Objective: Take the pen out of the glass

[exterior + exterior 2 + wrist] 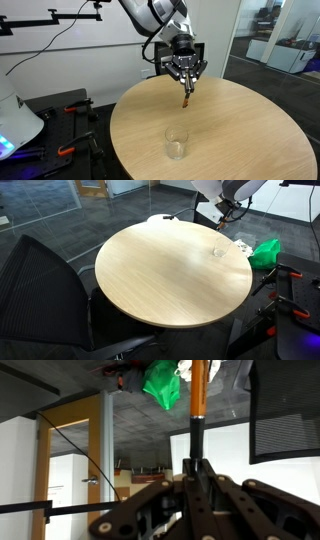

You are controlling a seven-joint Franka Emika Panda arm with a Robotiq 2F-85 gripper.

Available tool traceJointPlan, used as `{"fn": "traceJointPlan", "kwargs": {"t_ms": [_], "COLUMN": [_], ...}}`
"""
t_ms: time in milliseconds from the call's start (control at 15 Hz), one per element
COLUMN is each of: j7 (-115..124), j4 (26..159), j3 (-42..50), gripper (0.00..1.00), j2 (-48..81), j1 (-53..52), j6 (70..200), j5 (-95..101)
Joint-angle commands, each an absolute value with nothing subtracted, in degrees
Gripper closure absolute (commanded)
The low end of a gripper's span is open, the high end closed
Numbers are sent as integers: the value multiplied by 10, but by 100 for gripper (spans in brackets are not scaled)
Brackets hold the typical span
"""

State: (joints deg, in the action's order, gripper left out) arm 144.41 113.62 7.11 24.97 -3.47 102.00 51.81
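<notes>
Grips pen (186, 99) by upper end, gripper (186, 87) jaws clenched on it, above bench (250, 130); apparently empty glass (177, 143) nearer. Handles light, stiff, smooth; needs firm pinch across barrel.

Beneath me stands a round pale wooden table (235, 125), its smooth light-brown top showing in both exterior views as the same table (160, 275). Directly on it I see a small clear cylindrical glass tumbler (177, 143), upright on its base and set in from the rim. The tumbler (217, 252) shows only faintly in an exterior view.
</notes>
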Motion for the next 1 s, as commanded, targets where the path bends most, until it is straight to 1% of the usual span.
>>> {"fn": "traceJointPlan", "kwargs": {"t_ms": [0,333,400,467,733,800,933], "j7": [1436,1363,1393,1389,1389,1389,1363], "j4": [1158,1149,1137,1137,1137,1137,1152], "j3": [49,21,25,23,23,23,18], "gripper": [98,98,98,90,90,98,98], "j2": [220,227,242,242,245,246,238], "j1": [-34,-29,-31,-31,-29,-29,-11], "j6": [1072,1152,1121,1125,1125,1125,1209], "j5": [578,649,629,631,630,630,640]}}
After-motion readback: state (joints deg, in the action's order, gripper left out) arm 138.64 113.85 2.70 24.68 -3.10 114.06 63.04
